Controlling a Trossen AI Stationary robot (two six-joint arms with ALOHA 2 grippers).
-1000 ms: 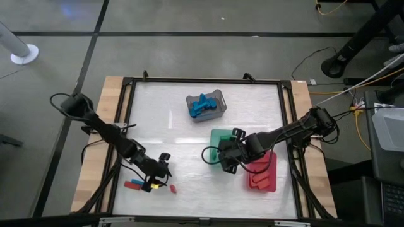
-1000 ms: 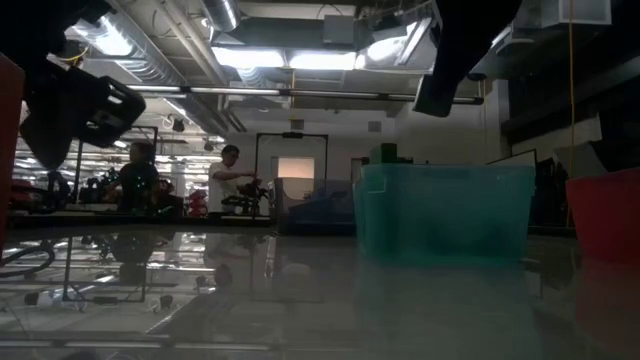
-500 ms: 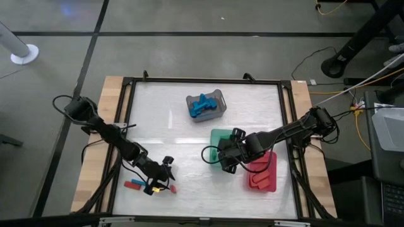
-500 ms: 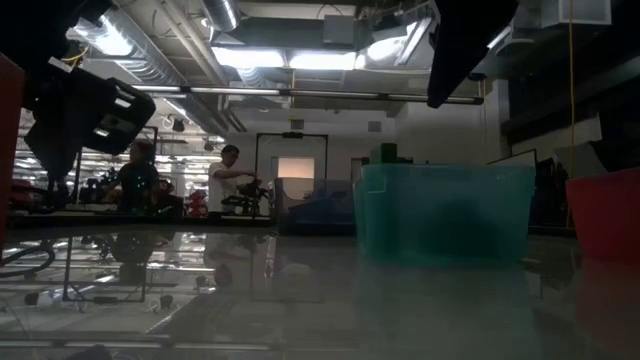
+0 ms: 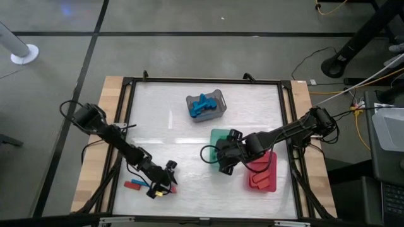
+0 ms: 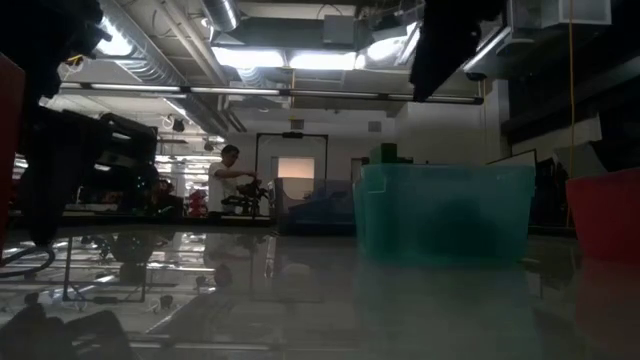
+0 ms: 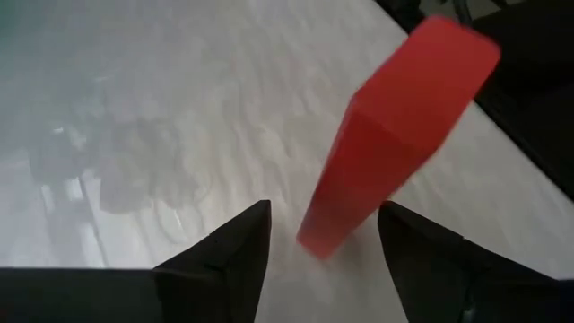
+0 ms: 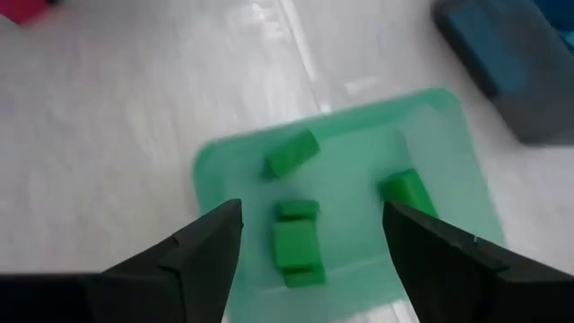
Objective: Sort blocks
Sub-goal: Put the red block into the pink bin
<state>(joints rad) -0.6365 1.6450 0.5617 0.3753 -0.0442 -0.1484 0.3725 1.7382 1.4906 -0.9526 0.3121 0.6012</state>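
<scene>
A red bar block stands upright on the table near its near edge, a small red piece in the high view. My left gripper is open, with one finger on each side of the bar's end and a gap between. My right gripper hangs open above the green tray, in which several green blocks lie. A red and a blue block lie together to the left of my left gripper.
The grey basket toward the far edge holds blue blocks. The red tray, holding red blocks, lies right of the green tray. A dark frame borders the table. Bare tabletop spans the middle and far left. People stand far off in the room.
My left gripper has moved toward the table's near edge and a little to the right, coming down at the small red block. The blocks and trays have stayed where they were.
</scene>
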